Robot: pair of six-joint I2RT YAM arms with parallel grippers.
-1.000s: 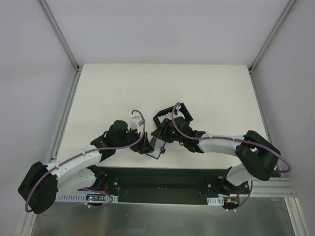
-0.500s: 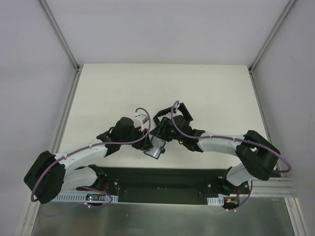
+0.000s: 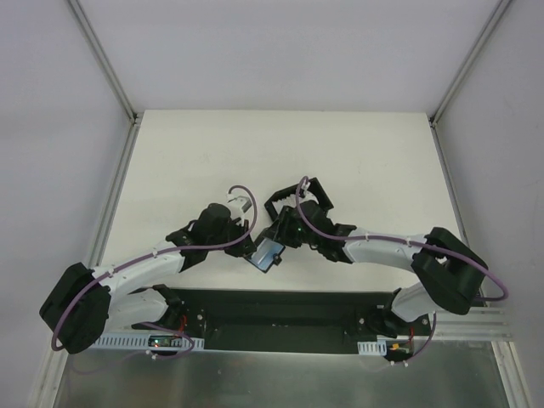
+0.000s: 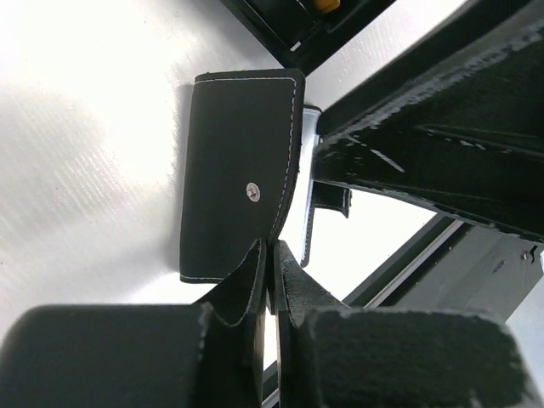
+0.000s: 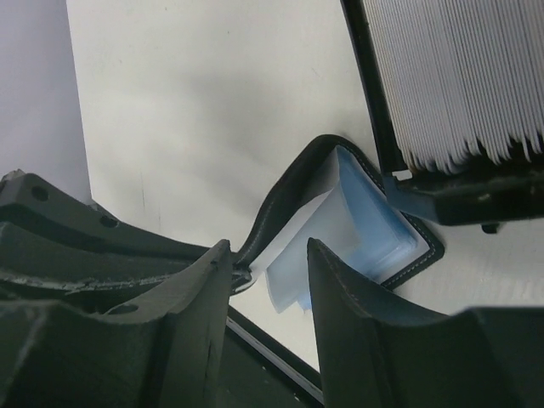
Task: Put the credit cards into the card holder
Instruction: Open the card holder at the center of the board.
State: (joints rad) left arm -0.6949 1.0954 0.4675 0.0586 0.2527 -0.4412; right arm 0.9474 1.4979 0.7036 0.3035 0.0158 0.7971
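The card holder (image 3: 267, 254) is a small black wallet between the two arms, near the table's front edge. In the left wrist view its outer face with a metal snap (image 4: 249, 192) fills the middle. My left gripper (image 4: 270, 248) is shut on the lower edge of its flap. From the right wrist, the card holder (image 5: 289, 191) stands open, bluish inside. Pale credit cards (image 5: 319, 242) stick out of its pocket. My right gripper (image 5: 268, 272) is open right in front of them. Its left finger touches the flap's edge, and a card corner shows in the gap.
A black walled tray (image 5: 374, 102) holding a dense stack of pale cards (image 5: 459, 76) stands just beyond the card holder. The arms' black base strip (image 3: 272, 314) runs along the near edge. Metal frame rails (image 3: 115, 212) border the table's sides.
My left gripper has moved down and shut on the card holder's flap. The holder has tilted, so bluish lining shows from above where pale card showed. The right arm barely moved.
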